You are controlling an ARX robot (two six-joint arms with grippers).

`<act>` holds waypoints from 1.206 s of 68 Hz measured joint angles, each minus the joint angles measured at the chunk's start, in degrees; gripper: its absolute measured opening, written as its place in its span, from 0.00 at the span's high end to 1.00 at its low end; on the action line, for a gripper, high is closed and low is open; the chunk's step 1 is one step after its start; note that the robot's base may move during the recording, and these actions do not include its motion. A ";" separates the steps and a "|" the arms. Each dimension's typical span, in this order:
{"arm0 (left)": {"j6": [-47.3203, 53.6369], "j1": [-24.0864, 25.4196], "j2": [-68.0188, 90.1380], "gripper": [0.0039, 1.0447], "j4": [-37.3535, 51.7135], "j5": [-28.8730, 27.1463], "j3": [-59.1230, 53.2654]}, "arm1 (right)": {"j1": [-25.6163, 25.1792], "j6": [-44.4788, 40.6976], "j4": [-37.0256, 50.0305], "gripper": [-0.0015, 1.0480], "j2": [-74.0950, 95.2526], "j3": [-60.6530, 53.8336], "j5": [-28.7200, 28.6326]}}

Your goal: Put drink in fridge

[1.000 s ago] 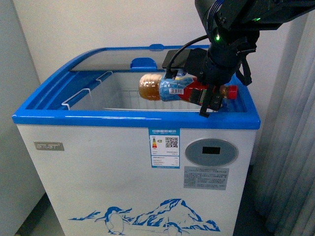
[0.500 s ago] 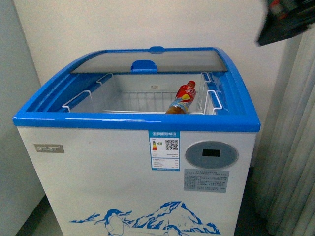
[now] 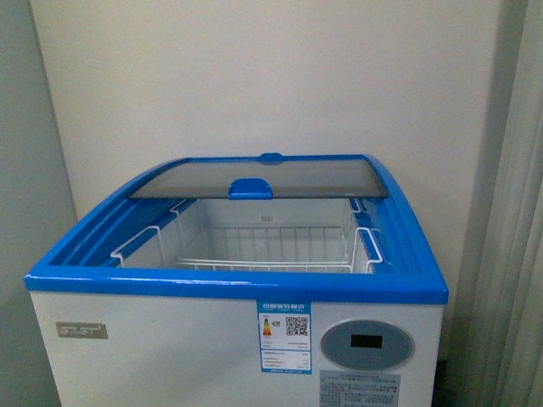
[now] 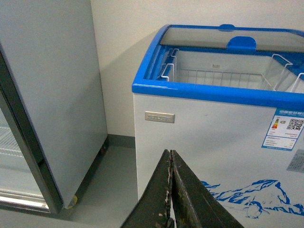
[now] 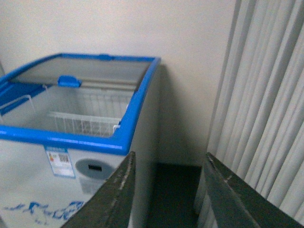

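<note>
The fridge (image 3: 237, 284) is a white chest freezer with a blue top rim. Its glass lid (image 3: 254, 180) is slid to the back, leaving the front open over a white wire basket (image 3: 271, 246). The drink shows in no view; the basket's visible part holds nothing I can see. Neither arm shows in the front view. My left gripper (image 4: 170, 152) is shut and empty, low in front of the fridge's white front (image 4: 209, 123). My right gripper (image 5: 169, 156) is open and empty, off the fridge's right front corner (image 5: 124, 142).
A tall grey-white cabinet (image 4: 52, 95) stands left of the fridge with a strip of grey floor (image 4: 114, 175) between them. Pale pleated curtains (image 5: 266, 95) hang right of the fridge, also at the front view's right edge (image 3: 517, 254). A wall is behind.
One second ago my right gripper held the drink over the open fridge. Half a second ago the drink lay in the basket and the arm had lifted away. Now the front view shows the fridge lower down, with no drink visible.
</note>
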 joint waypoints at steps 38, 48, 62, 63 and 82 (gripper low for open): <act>0.00 0.00 -0.02 0.98 -0.04 0.02 0.00 | 11.37 0.17 5.27 0.97 -9.84 -14.91 10.86; 0.00 0.00 -0.02 0.98 -0.04 0.02 0.00 | 11.39 0.17 5.64 0.97 -11.15 -16.83 10.86; 0.00 0.00 -0.02 0.98 -0.04 0.02 0.00 | 11.39 0.17 6.05 0.97 -12.52 -18.56 10.86; 0.00 0.00 -0.02 0.98 -0.04 0.02 0.00 | 11.39 0.17 6.05 0.97 -12.59 -18.62 10.86; 0.00 0.00 -0.02 0.98 -0.04 0.02 0.00 | 11.39 0.17 6.49 0.97 -14.25 -20.39 10.88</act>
